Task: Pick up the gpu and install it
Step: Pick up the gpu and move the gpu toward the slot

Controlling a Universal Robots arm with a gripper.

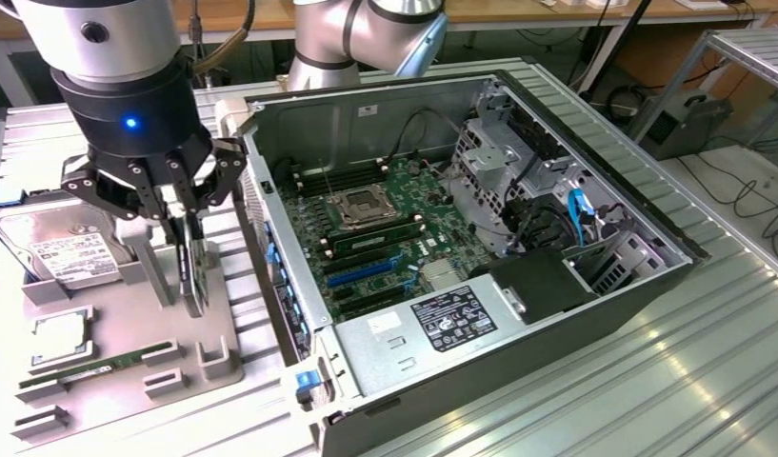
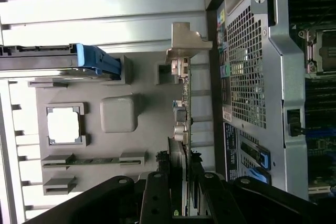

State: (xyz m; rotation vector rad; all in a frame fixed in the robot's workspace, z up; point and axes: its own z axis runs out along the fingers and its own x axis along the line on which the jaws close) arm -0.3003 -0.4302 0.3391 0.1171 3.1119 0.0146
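Note:
The gpu (image 1: 195, 276) stands on edge, a thin dark card over the grey fixture tray (image 1: 134, 319), left of the open computer case (image 1: 293, 314) in the exterior view. My gripper (image 1: 186, 228) comes down from above, shut on the card's upper edge with a finger on each face. In the wrist view the gpu (image 2: 181, 108) runs edge-on out from between my fingers (image 2: 157, 192), its silvery bracket (image 2: 186, 43) at the far end. I cannot tell whether its lower edge still touches the tray.
On the tray lie a hard drive (image 1: 65, 252), a CPU (image 1: 58, 338) and a green RAM stick (image 1: 96, 369). The case shows its motherboard (image 1: 376, 238) with blue expansion slots (image 1: 363, 273). Its perforated rear panel (image 2: 247, 66) is close beside the card.

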